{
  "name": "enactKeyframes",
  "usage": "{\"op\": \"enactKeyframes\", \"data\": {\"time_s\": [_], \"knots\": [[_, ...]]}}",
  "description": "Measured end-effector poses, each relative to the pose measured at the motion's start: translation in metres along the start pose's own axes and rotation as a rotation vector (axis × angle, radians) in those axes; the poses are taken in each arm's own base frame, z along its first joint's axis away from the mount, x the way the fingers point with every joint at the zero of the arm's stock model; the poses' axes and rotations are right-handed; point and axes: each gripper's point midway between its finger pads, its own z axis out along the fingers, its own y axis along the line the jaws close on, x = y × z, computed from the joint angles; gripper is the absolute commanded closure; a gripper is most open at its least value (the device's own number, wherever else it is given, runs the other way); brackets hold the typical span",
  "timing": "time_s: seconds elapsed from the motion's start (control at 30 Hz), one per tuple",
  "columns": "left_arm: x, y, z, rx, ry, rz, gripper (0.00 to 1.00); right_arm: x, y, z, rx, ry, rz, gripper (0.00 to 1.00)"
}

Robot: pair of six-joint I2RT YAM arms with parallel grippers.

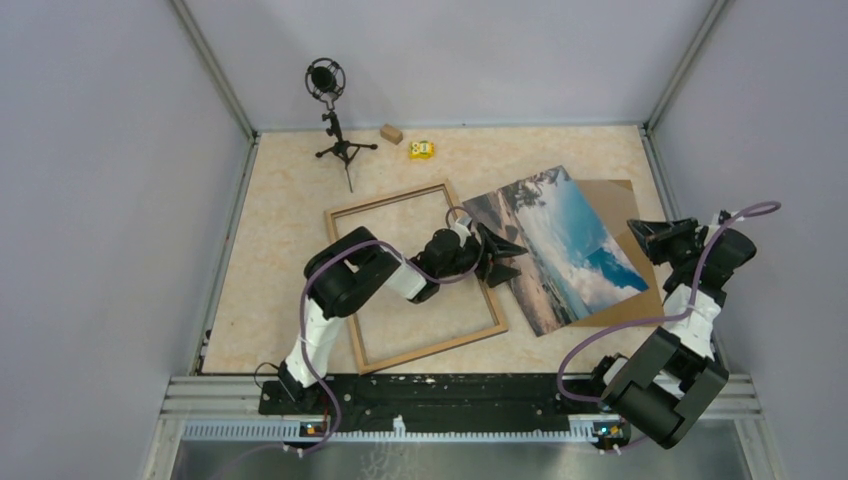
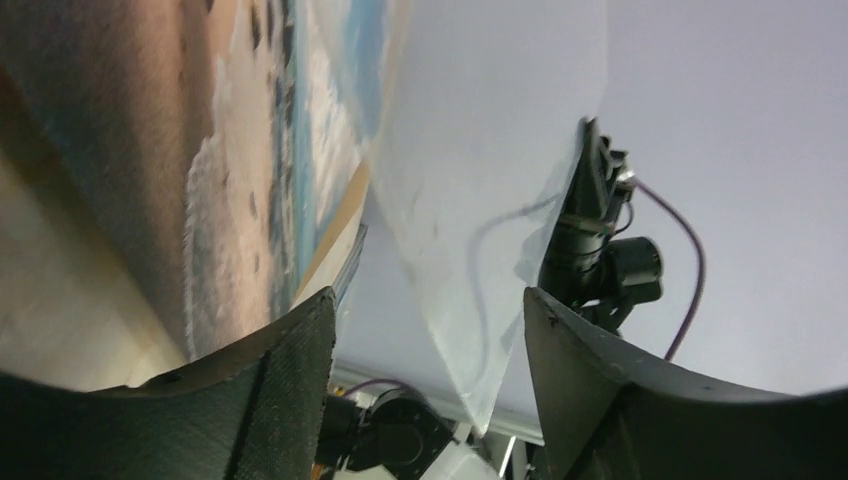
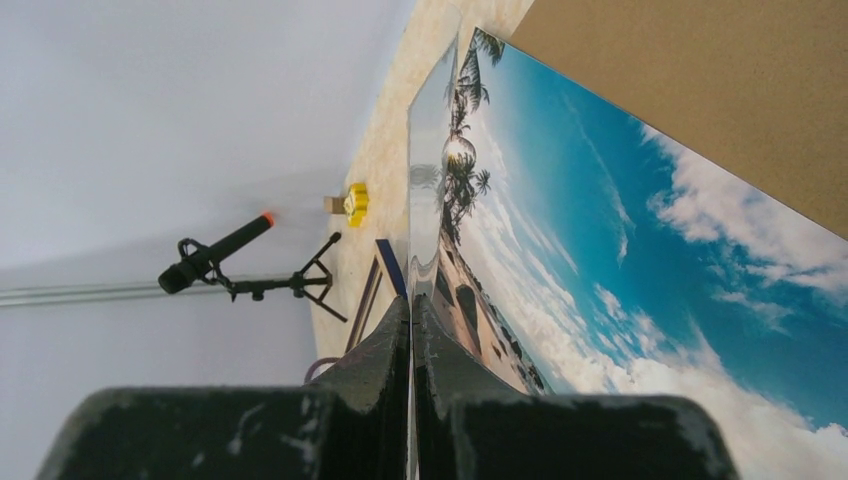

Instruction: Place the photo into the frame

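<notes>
photo, glossy blue-sky seaside print, edge pinched in right claw, left claw open

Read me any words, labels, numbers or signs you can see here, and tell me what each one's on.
No text here can be read.
The yellow block at the back has marks on it, too small to read.
The photo and the frame show no lettering.

No legible text on anything visible.
</notes>
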Motion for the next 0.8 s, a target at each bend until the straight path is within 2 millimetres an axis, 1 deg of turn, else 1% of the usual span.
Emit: {"op": "enactKeyframes", "data": {"time_s": [0.07, 0.2, 0.3, 0.37, 0.43, 0.5, 0.6, 0.63, 0.7, 0.73, 0.8], "knots": [[-0.005, -0.005, 0.006, 0.030, -0.016, -0.016, 0.34, 0.001, -0.001, 0.000, 0.002, 0.002, 0.002, 1.00], [-0.011, -0.026, 0.011, 0.108, -0.046, -0.024, 0.42, 0.003, -0.003, 0.000, 0.001, 0.005, 0.005, 1.00], [-0.014, -0.036, 0.014, 0.152, -0.062, -0.031, 0.49, 0.004, -0.004, 0.000, -0.002, 0.004, 0.003, 1.00], [-0.017, -0.039, 0.017, 0.177, -0.072, -0.042, 0.53, 0.005, -0.006, 0.000, 0.001, 0.006, 0.009, 1.00], [-0.021, -0.038, 0.019, 0.190, -0.085, -0.052, 0.60, 0.006, -0.006, 0.000, 0.002, 0.007, 0.013, 1.00], [-0.025, -0.035, 0.020, 0.193, -0.100, -0.064, 0.72, 0.006, -0.006, 0.000, 0.000, 0.006, 0.013, 1.00], [-0.028, -0.034, 0.021, 0.196, -0.117, -0.073, 0.84, 0.008, -0.004, -0.003, -0.003, 0.002, 0.011, 1.00], [-0.029, -0.035, 0.021, 0.198, -0.120, -0.071, 0.88, 0.009, -0.004, -0.004, -0.002, 0.002, 0.011, 0.97], [-0.029, -0.034, 0.021, 0.195, -0.122, -0.054, 0.95, 0.010, -0.003, -0.005, 0.000, 0.003, 0.000, 0.83], [-0.029, -0.033, 0.021, 0.192, -0.123, -0.049, 0.97, 0.011, -0.005, -0.006, 0.008, 0.006, -0.007, 0.76], [-0.030, -0.026, 0.023, 0.157, -0.122, -0.007, 1.00, 0.014, -0.010, -0.008, 0.044, 0.022, -0.019, 0.66]]}}
